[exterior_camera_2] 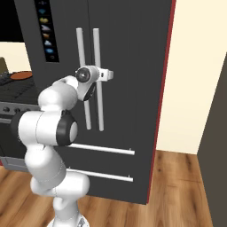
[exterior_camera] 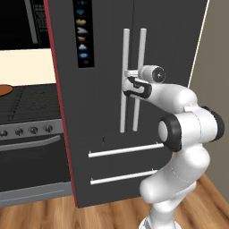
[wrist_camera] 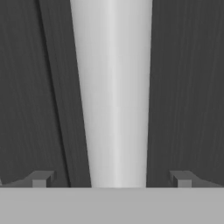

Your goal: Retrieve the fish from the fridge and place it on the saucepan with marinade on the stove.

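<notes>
The fridge stands with both doors shut, so the fish cannot be seen. Its two long white bar handles run upright side by side; the right door's handle rises between the claw's wide-spread fingertips, which grip nothing. The claw reaches the handles at mid-height. To the left, the stove carries the saucepan with marinade.
</notes>
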